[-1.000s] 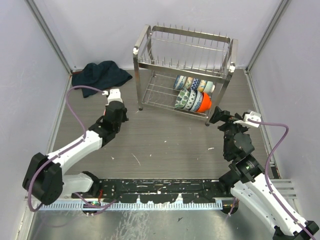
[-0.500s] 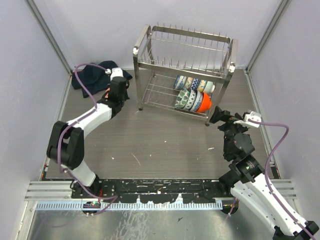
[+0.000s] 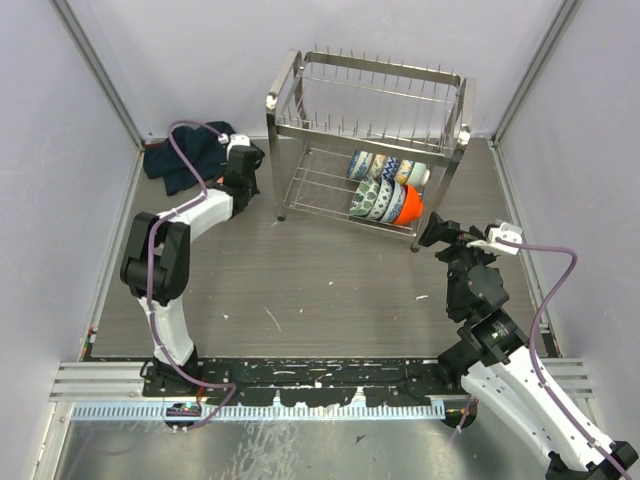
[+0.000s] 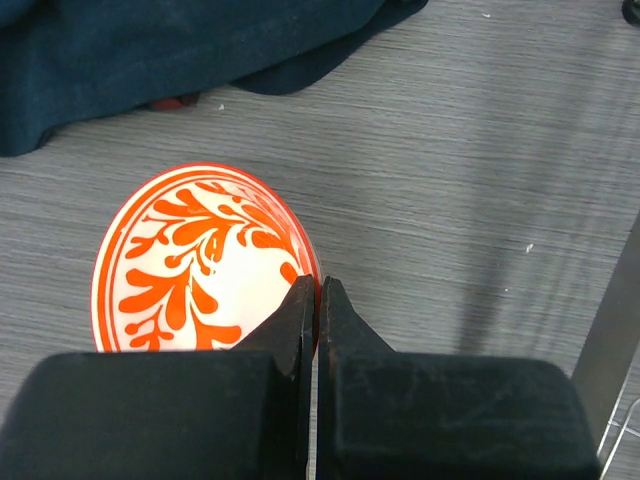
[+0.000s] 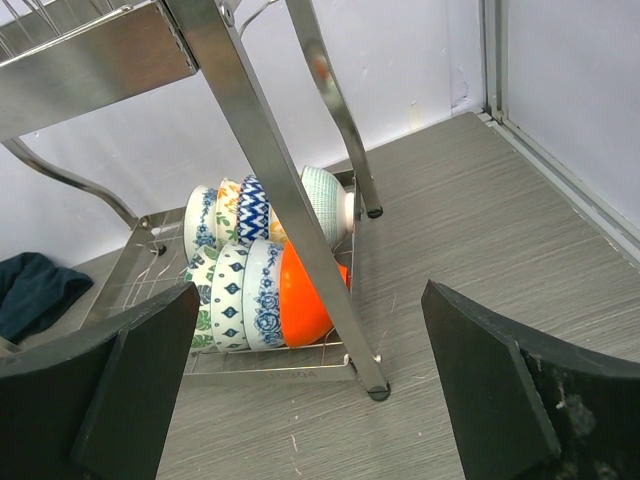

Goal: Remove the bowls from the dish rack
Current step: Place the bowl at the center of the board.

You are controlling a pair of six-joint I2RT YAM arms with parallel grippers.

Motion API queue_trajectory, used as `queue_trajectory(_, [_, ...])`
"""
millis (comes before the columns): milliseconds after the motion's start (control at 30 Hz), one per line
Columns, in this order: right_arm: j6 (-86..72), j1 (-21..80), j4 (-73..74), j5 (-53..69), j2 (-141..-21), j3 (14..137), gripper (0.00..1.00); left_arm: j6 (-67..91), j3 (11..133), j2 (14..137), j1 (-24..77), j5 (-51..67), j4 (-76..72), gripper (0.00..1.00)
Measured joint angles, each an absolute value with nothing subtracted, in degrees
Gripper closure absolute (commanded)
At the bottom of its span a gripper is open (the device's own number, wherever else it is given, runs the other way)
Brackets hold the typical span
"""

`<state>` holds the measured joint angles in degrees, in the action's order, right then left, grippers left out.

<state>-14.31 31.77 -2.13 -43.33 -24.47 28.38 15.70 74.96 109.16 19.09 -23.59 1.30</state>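
Observation:
The dish rack [image 3: 467, 112] stands at the back of the table, its lower tier holding several bowls on edge in two rows. At the right end are a plain orange bowl [image 3: 410, 205] [image 5: 305, 290], blue-and-white patterned ones [image 3: 375, 200] [image 5: 262, 295] and a pale green one [image 5: 322, 200]. My left gripper [image 3: 243, 165] [image 4: 315, 285] is left of the rack, shut on the rim of a white bowl with orange leaf pattern [image 4: 190, 270], low over the table. My right gripper [image 3: 437, 232] [image 5: 310, 300] hangs open, facing the rack's front right leg [image 5: 270, 150], apart from it.
A dark blue cloth [image 3: 190, 150] [image 4: 150, 50] lies crumpled at the back left, just beyond the patterned bowl. Grey walls close in the table on three sides. The rack's upper tier has rows of upright prongs [image 3: 380, 128].
The left arm has swung from the middle left out to the back, beside the dark cloth and the rack's left end. The right arm has not moved.

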Motion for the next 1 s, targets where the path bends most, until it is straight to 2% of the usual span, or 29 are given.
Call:
queue_trajectory(700, [-14.31, 31.77, -2.24, -43.33, -24.14, 28.38, 0.00, 14.41, 84.97, 116.73, 18.37, -22.76, 5.93, 1.00])
queue_trajectory(900, [-14.31, 31.77, -2.26, -43.33, -24.14, 28.38, 0.00, 13.85, 86.91, 118.04, 18.37, -22.98, 7.31, 0.89])
queue_trajectory(1000, [-14.31, 31.77, -2.28, -43.33, -24.14, 28.38, 0.00, 13.72, 87.02, 118.08, 18.37, -23.05, 7.46, 0.80])
